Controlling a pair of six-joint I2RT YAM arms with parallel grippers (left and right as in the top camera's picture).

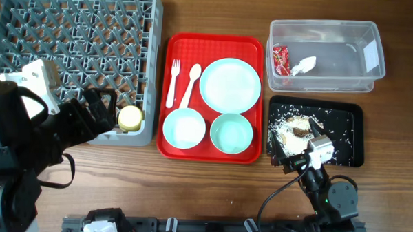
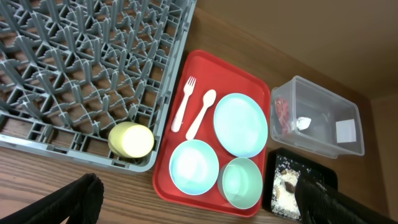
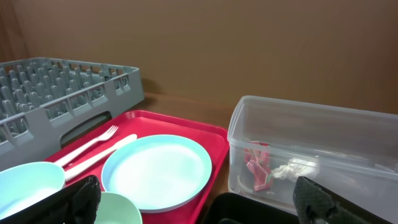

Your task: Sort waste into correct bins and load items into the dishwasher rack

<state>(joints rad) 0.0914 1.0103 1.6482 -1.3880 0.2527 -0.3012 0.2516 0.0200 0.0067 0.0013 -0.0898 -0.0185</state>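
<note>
Overhead: left end effector [image 1: 103, 110] open and empty, over the corner of the dishwasher rack [image 1: 72, 28] beside the yellow cup [image 1: 130, 117]. Right end effector [image 1: 287, 159] open and empty at the edge of the black tray [image 1: 347, 135], which holds the food scraps [image 1: 294, 127]. Wrapper [image 1: 281, 59] and napkin [image 1: 305, 64] lie in the clear tub [image 1: 374, 49].

Left wrist: plate [image 2: 240, 124], bowls [image 2: 193, 166], fork [image 2: 184, 102] and spoon [image 2: 201, 113] lie on the red tray [image 2: 230, 78]. Judgement: pinch a bowl's rim and stand it between the pegs.

Right wrist: wood-grain worktop [image 3: 183, 102], plain brown wall [image 3: 217, 43].

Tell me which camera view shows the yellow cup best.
The left wrist view: the yellow cup appears large and unobstructed in a corner of the rack. The overhead view shows the cup smaller, at the rack's edge. The right wrist view misses it.
</note>
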